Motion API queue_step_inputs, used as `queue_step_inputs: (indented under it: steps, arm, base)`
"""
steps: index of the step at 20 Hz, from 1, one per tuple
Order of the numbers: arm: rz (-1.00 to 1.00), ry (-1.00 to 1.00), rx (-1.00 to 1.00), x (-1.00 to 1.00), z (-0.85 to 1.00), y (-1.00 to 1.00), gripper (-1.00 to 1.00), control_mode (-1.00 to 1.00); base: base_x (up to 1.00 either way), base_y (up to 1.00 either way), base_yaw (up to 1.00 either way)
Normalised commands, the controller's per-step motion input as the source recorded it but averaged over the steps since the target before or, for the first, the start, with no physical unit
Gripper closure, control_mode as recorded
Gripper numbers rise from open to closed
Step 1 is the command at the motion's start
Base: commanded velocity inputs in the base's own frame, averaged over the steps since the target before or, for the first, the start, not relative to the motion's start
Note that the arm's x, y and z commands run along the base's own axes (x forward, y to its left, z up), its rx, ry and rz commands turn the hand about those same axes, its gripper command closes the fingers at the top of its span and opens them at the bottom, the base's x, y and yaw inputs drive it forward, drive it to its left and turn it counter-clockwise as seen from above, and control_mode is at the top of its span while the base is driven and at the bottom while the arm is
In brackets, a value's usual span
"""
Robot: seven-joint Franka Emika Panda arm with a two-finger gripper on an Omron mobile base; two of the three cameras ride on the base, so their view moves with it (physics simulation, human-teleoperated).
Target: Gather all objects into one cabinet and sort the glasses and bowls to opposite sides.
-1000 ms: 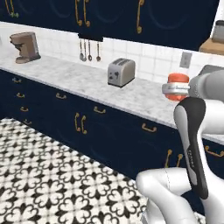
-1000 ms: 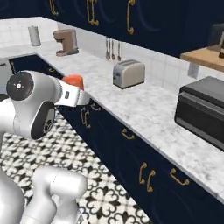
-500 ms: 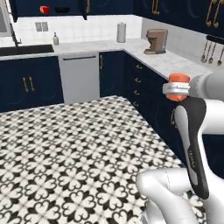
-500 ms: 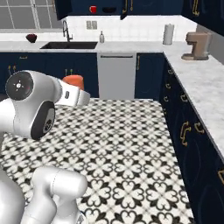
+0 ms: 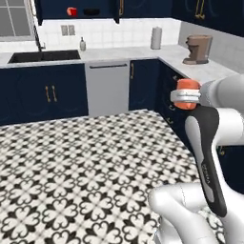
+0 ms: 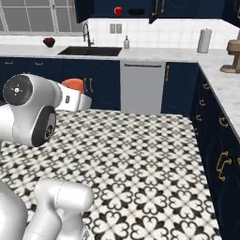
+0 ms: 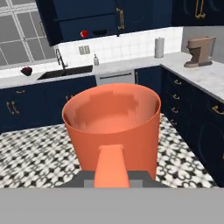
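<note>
Orange cup (image 7: 111,127) sits upright in the end effector (image 7: 111,173), which is pinched on it; in the base views it rides at the wrist, well above the floor (image 5: 86,162). Cabinet (image 7: 83,19) with the open door lies ahead and higher, well apart, over the sink (image 7: 65,72); so I judge the coming move must go forward and up. Red cup (image 6: 118,11) and black bowl (image 6: 136,11) already stand on its shelf, just beside each other. Hand view shows the cup's hollow inside; base views give only its outside.
</note>
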Motion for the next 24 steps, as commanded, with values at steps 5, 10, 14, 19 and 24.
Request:
queue_step_inputs:
  steps: [5,10,14,19,24]
  arm:
    - [0.0,0.0,0.0,0.0,0.0,0.0,1.0,1.0]
    - [0.0,0.0,0.0,0.0,0.0,0.0,1.0,1.0]
    - [0.0,0.0,0.0,0.0,0.0,0.0,1.0,1.0]
    - [0.0,0.0,0.0,0.0,0.0,0.0,1.0,1.0]
    - [0.0,0.0,0.0,0.0,0.0,0.0,1.0,1.0]
  base:
    - [1.0,0.61,-0.01]
    - [1.0,0.87,0.0]
    - [1.0,0.88,0.0]
    - [1.0,0.77,0.0]
    - [1.0,0.15,0.0]
